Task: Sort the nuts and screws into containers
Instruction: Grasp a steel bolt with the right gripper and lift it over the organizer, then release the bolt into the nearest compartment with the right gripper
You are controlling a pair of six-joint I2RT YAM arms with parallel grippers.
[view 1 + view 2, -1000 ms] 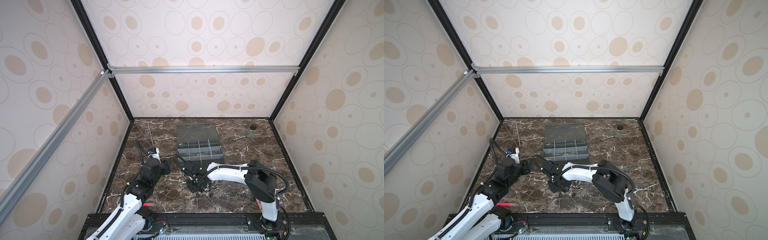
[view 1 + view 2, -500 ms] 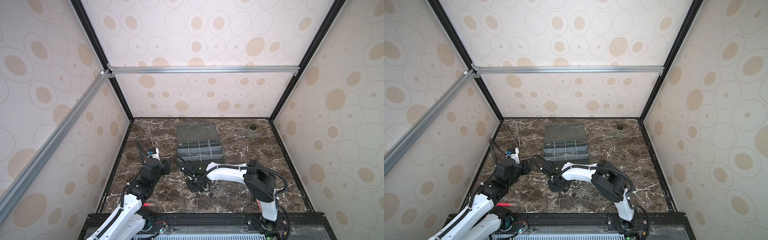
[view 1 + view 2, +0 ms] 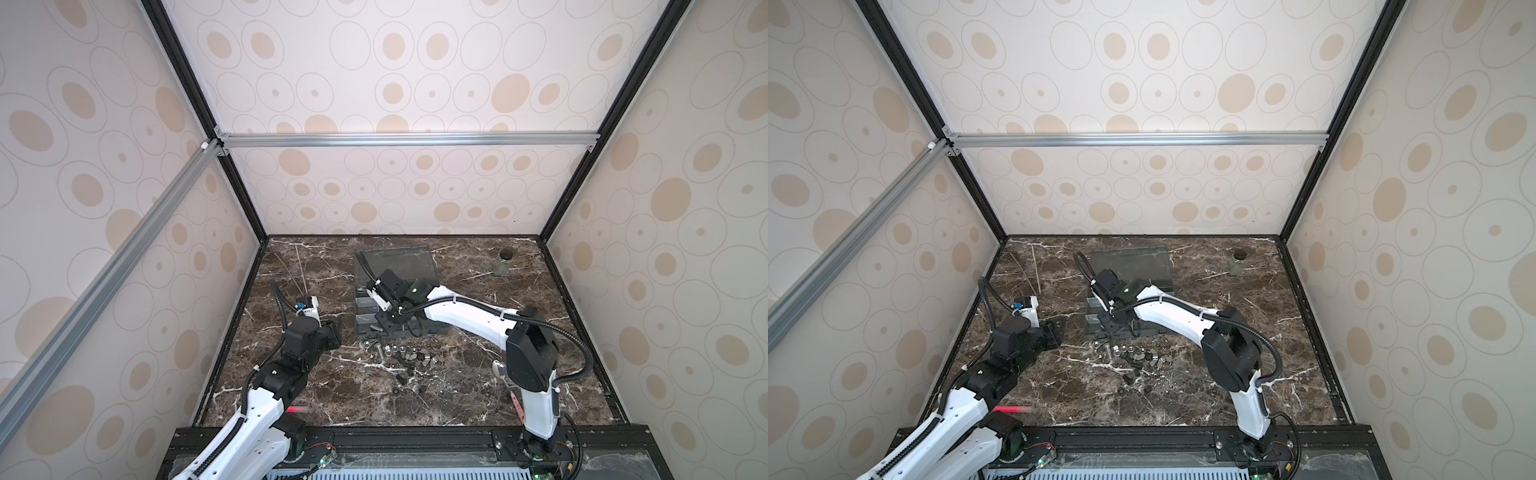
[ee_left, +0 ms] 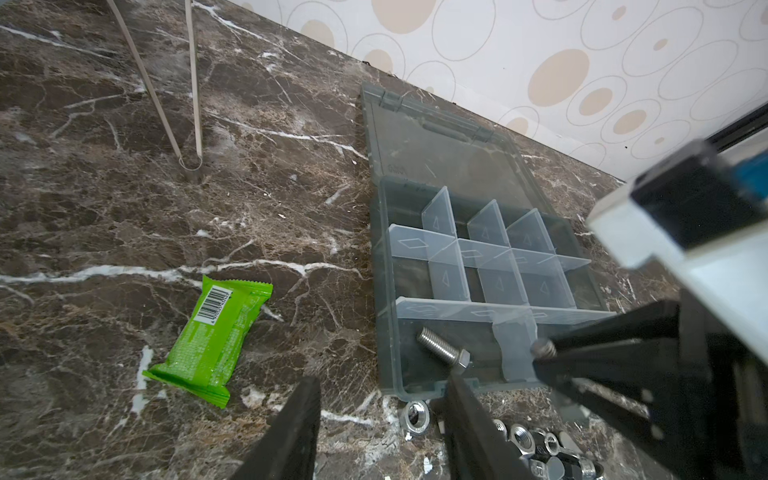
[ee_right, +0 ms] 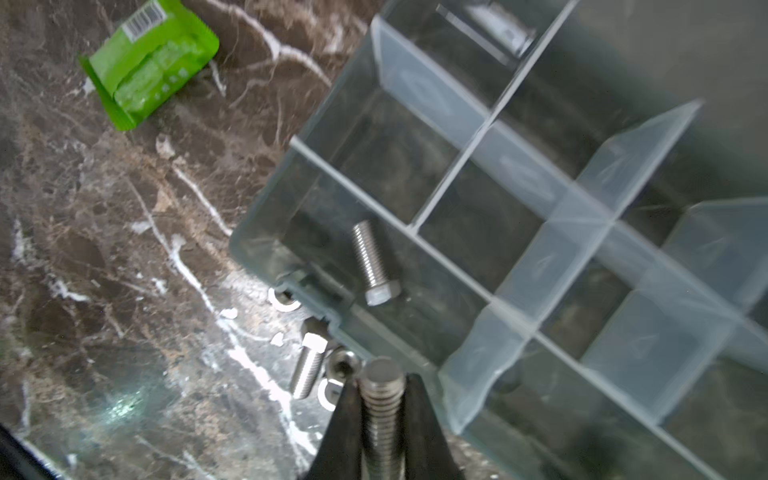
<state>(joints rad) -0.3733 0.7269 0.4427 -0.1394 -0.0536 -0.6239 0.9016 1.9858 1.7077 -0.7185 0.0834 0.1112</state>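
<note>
Only the wrist views show the green packet (image 4: 212, 336) left of the organizer box (image 4: 384, 291) and 1 screw (image 4: 442, 353) in its near-left compartment. The right gripper (image 5: 381, 386) is clamped on a silver screw (image 5: 382, 415) at the box's near edge. The left gripper (image 4: 382, 384) stands apart, empty. Loose nuts (image 3: 409, 355) lie on the table just near of the box.

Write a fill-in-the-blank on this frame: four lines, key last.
1. The right gripper is shut on a silver ____.
2. Another screw lies inside the organizer box, whose lid is ____.
3. The snack wrapper on the table beside the box is ____.
4. The left gripper holds ____.
Missing words: screw; open; green; nothing.
</note>
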